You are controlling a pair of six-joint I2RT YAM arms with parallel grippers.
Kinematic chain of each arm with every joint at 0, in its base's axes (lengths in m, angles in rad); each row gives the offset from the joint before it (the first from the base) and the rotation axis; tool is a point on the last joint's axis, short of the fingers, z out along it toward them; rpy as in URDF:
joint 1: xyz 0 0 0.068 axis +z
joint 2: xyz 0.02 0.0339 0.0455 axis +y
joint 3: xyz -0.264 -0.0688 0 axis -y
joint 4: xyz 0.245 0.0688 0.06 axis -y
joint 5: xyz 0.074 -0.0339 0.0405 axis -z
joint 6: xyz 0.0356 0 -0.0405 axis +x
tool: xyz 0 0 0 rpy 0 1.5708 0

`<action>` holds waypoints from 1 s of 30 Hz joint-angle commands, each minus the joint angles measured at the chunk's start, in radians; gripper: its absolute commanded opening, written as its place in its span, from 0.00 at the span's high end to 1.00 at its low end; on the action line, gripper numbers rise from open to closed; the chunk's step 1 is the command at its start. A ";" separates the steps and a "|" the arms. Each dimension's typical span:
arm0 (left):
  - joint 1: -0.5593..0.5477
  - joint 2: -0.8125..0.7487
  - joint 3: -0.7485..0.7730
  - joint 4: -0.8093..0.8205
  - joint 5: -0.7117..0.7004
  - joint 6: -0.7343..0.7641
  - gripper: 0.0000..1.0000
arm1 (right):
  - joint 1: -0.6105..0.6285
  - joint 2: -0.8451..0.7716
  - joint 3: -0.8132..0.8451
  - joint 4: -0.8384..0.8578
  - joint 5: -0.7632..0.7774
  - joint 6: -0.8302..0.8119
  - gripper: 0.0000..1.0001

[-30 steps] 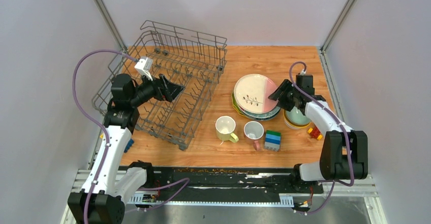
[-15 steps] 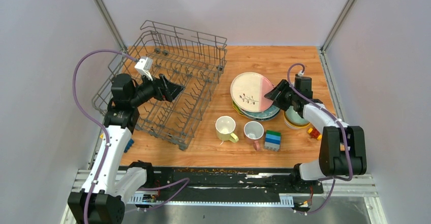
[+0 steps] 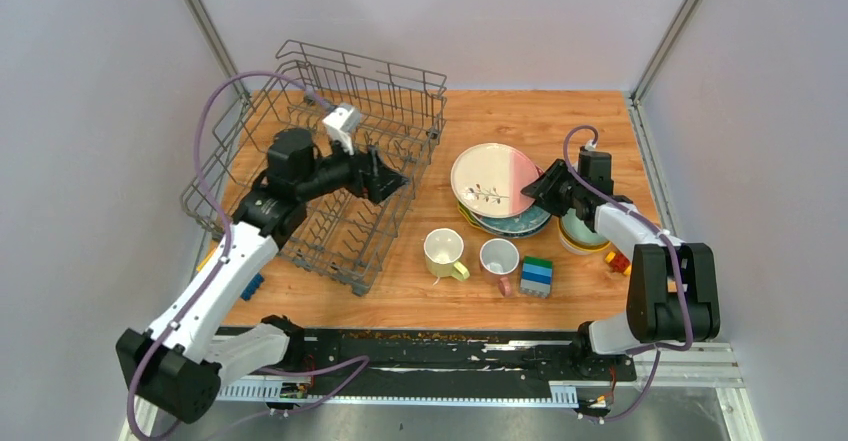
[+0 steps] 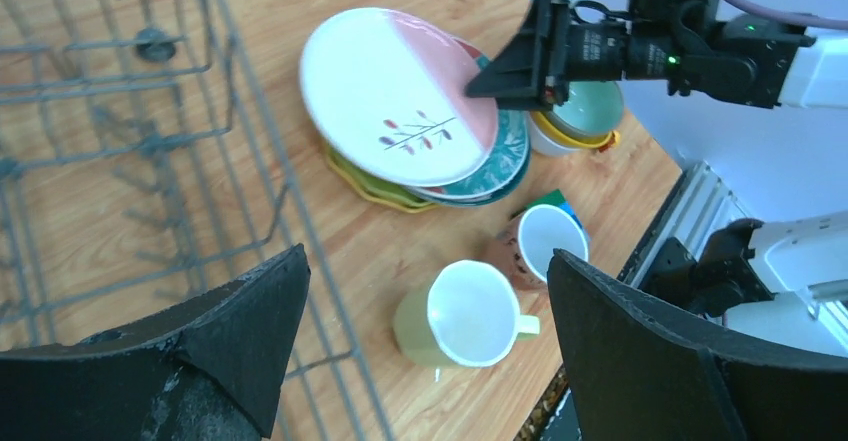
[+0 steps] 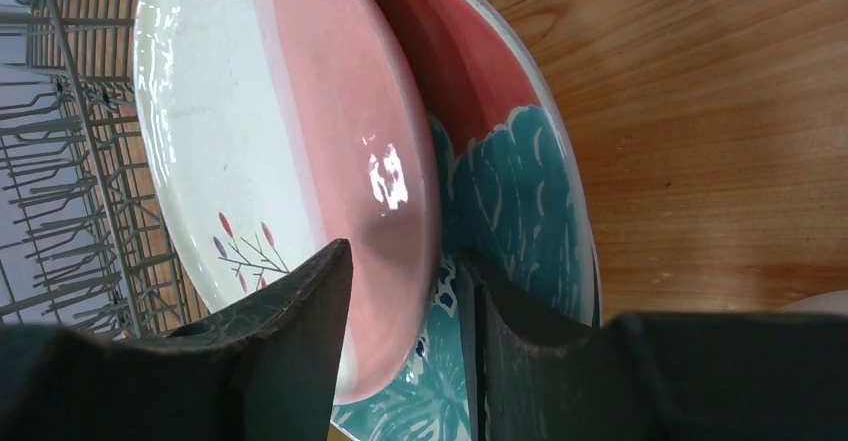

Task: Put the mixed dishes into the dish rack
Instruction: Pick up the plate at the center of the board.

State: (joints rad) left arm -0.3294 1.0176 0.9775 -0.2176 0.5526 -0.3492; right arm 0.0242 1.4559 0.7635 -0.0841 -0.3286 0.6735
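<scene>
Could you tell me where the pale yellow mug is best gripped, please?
Probably its wall, from straight above: the pale yellow mug stands upright and open, so one jaw can go inside and one outside, on the side away from its handle.

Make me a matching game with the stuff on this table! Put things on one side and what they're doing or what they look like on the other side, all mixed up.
Things:
1. white-pink plate
2. pale yellow mug
3. left gripper
4. dish rack

States:
A. open, holding nothing
B. grey wire, at the far left
C. tilted, pinched at its rim by the right gripper
D. upright, beside the white mug

Pairs: 1-C, 2-D, 3-A, 4-B
</scene>
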 commanded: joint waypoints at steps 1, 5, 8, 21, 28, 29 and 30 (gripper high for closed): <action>-0.174 0.106 0.114 -0.015 -0.201 0.030 0.05 | 0.006 -0.004 -0.012 0.027 0.018 -0.004 0.56; -0.309 0.277 0.177 0.030 -0.355 -0.100 0.08 | 0.006 -0.010 -0.013 0.014 0.031 -0.008 0.55; -0.384 0.400 0.187 0.117 -0.471 -0.190 0.10 | 0.006 -0.009 -0.017 0.013 0.041 -0.001 0.55; -0.475 0.731 0.378 0.054 -0.715 -0.331 0.12 | 0.005 0.024 0.002 0.005 0.042 -0.009 0.57; -0.473 0.783 0.354 0.089 -0.787 -0.384 0.07 | 0.005 0.040 0.005 0.006 0.035 -0.013 0.58; -0.471 0.796 0.355 0.101 -0.787 -0.387 0.07 | 0.005 0.044 0.006 0.006 0.032 -0.012 0.58; -0.468 0.803 0.361 0.110 -0.782 -0.391 0.07 | 0.005 0.047 0.007 0.007 0.029 -0.012 0.58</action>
State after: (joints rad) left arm -0.8032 1.7893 1.3121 -0.1719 -0.1741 -0.6964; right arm 0.0250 1.4681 0.7605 -0.0586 -0.3176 0.6762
